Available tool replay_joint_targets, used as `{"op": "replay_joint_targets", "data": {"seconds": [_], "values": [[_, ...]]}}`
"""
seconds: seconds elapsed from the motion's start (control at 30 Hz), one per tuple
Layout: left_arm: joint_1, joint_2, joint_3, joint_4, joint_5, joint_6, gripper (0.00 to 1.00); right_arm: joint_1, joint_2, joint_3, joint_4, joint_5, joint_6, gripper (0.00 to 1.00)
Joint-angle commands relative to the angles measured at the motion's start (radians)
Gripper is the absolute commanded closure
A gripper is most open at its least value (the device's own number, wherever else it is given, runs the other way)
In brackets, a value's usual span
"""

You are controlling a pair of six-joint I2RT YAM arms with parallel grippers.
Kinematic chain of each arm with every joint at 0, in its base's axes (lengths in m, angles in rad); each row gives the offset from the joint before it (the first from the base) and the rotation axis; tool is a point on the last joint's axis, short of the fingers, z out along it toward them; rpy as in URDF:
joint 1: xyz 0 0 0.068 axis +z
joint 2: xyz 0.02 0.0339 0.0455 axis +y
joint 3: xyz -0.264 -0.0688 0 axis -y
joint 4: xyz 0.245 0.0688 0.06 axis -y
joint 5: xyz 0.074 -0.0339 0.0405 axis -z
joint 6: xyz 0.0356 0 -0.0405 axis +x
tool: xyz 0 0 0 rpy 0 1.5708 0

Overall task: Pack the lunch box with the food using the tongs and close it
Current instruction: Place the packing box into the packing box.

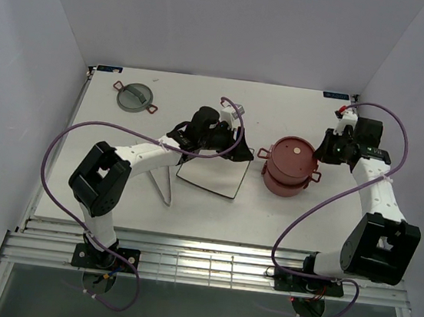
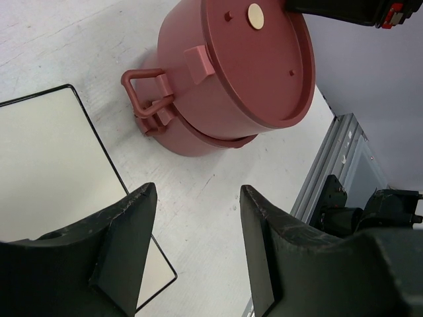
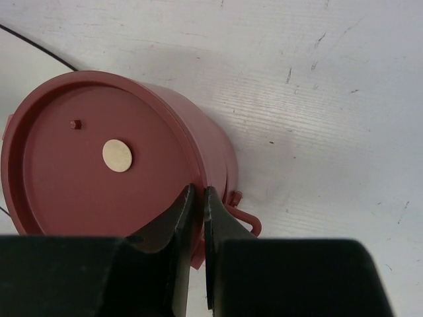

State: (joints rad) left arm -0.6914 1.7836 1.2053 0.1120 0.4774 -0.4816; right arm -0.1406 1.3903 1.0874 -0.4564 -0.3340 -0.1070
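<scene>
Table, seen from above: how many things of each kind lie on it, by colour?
Red bowls, stacked: 2
Red flat lid: 1
Grey-green lid: 1
White square plate: 1
Silvery tongs: 1
Total: 6

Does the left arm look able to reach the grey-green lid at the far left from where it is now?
Probably yes. The lid lies by itself at far left, with nothing on it or in the way. The left gripper is open and empty by the plate.

Two white arms with bulky black joints, looping purple cables, matte black wedge-shaped fingers, scuffed edges
</scene>
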Motion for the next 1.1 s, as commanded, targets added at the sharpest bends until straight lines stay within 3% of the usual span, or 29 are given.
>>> {"op": "replay_joint_targets", "data": {"seconds": [0.0, 0.57, 0.63, 0.77, 1.07], "values": [[-0.007, -0.05, 0.027, -0.005, -0.013, 0.018, 0.36, -0.011, 0.012, 0.065, -0.037, -0.031, -0.036, 0.92], [-0.007, -0.046, 0.023, 0.008, -0.01, 0.012, 0.36, -0.011, 0.044, 0.086, -0.082, -0.019, -0.091, 0.91], [-0.007, -0.046, 0.023, 0.006, -0.01, 0.012, 0.36, -0.011, 0.05, 0.097, -0.082, -0.002, -0.092, 0.87], [-0.005, -0.046, 0.028, 0.003, -0.014, 0.015, 0.36, -0.011, 0.068, 0.126, -0.093, 0.001, -0.083, 0.66], [-0.007, -0.01, 0.072, 0.002, -0.014, 0.008, 0.36, -0.011, 0.055, 0.155, -0.088, 0.013, 0.007, 0.54]]}}
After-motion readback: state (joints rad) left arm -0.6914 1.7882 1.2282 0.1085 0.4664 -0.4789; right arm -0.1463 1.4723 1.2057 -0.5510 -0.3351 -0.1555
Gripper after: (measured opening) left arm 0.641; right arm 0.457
